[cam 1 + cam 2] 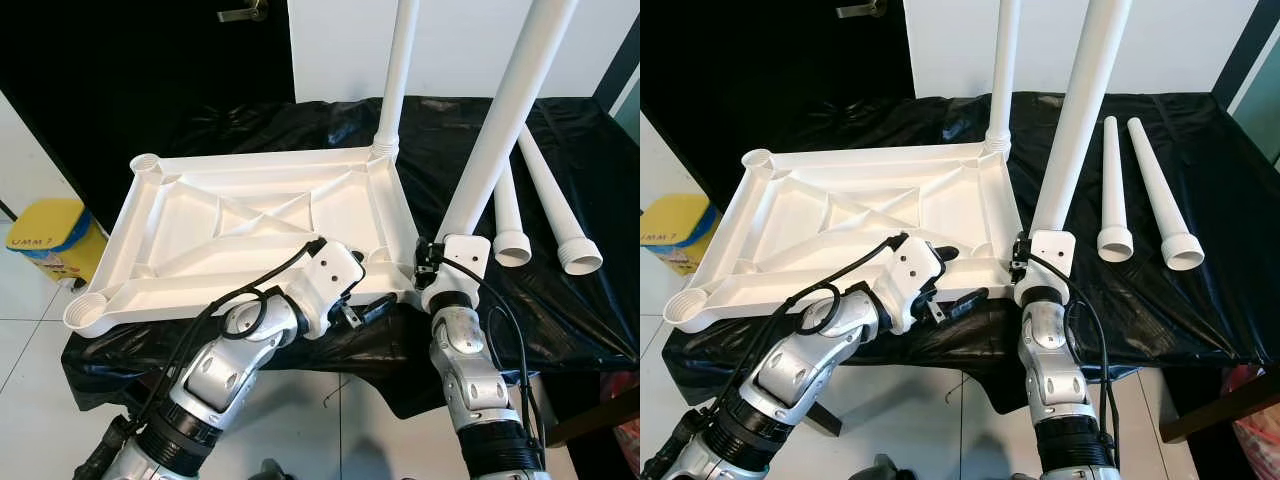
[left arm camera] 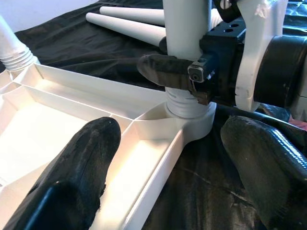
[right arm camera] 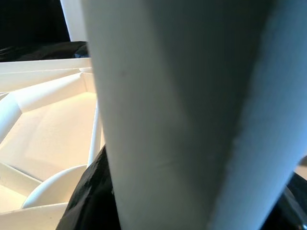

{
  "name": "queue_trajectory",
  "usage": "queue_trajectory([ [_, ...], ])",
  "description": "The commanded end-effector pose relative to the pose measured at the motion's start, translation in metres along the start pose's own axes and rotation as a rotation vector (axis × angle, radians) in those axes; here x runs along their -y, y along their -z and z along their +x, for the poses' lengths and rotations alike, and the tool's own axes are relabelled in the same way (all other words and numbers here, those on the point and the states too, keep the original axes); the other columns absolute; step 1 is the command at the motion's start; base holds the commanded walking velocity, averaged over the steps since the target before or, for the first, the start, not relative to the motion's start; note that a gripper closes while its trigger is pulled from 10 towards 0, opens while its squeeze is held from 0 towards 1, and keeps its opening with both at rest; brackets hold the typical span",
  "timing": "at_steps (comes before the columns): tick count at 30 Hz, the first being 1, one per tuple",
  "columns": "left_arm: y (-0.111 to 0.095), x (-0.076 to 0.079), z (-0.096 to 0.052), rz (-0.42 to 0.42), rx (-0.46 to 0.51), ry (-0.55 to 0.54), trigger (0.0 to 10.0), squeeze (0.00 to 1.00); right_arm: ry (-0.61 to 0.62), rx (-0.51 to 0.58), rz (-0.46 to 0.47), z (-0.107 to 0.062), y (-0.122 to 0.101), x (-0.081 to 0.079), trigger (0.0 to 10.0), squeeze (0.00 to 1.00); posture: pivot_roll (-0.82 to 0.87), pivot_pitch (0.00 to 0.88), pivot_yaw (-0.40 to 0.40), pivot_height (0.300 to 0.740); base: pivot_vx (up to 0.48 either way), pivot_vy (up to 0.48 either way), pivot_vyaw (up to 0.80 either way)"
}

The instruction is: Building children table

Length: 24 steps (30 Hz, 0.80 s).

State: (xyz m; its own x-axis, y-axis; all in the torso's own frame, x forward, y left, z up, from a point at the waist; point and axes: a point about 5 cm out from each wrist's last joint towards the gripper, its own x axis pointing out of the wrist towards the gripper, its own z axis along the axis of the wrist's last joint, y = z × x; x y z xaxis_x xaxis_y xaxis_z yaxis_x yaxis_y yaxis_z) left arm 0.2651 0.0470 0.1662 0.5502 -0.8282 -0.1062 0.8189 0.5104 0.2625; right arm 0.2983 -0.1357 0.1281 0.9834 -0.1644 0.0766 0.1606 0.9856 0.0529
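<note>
A white table top (image 1: 250, 215) lies upside down on the black-covered table. One white leg (image 1: 398, 70) stands upright in its far right corner. My right gripper (image 1: 432, 262) is shut on a second leg (image 1: 500, 120) just above its threaded base, which sits in the near right corner socket (image 2: 189, 122). My left gripper (image 1: 962, 277) is open and straddles the near rim beside that socket. One of its fingers (image 2: 81, 163) is over the inside of the top and the other is over the cloth. Two loose legs (image 1: 507, 215) (image 1: 560, 210) lie to the right.
Corner sockets at the near left (image 1: 85, 312) and far left (image 1: 147, 163) stand open. A yellow bin (image 1: 50, 240) sits on the tiled floor at the left. The black cloth (image 1: 560, 320) hangs over the table's near edge. A dark door (image 1: 150, 60) is behind.
</note>
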Motion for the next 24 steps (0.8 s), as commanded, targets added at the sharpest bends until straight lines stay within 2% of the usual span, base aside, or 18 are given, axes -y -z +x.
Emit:
queue_trajectory([
  [1, 0.001, 0.007, 0.000, 0.000, -0.005, 0.079, 10.0, 0.00, 0.042, -0.080, 0.006, -0.006, 0.015, 0.010, 10.0, 0.00, -0.02, 0.043, 0.011, 0.740, 0.000, 0.000, 0.00],
  [10, 0.001, 0.006, -0.001, 0.004, -0.009, 0.086, 10.0, 0.00, -0.004, -0.054, 0.032, -0.008, 0.010, 0.000, 10.0, 0.00, -0.02, 0.038, 0.022, 0.740, 0.000, 0.000, 0.00],
  [11, 0.001, 0.006, -0.001, 0.004, -0.009, 0.088, 10.0, 0.00, -0.003, -0.040, 0.036, -0.008, 0.008, 0.002, 10.0, 1.00, -0.03, 0.038, 0.026, 0.740, 0.000, 0.000, 0.00],
  [21, 0.001, 0.006, 0.001, 0.008, -0.008, 0.095, 10.0, 0.00, -0.034, 0.003, 0.045, -0.008, 0.002, 0.010, 10.0, 1.00, -0.04, 0.034, 0.030, 0.740, 0.000, 0.000, 0.00],
  [24, 0.001, 0.006, 0.001, 0.007, -0.005, 0.097, 10.0, 0.00, -0.086, 0.022, 0.043, -0.009, -0.001, 0.019, 10.0, 1.00, -0.04, 0.037, 0.026, 0.740, 0.000, 0.000, 0.00],
])
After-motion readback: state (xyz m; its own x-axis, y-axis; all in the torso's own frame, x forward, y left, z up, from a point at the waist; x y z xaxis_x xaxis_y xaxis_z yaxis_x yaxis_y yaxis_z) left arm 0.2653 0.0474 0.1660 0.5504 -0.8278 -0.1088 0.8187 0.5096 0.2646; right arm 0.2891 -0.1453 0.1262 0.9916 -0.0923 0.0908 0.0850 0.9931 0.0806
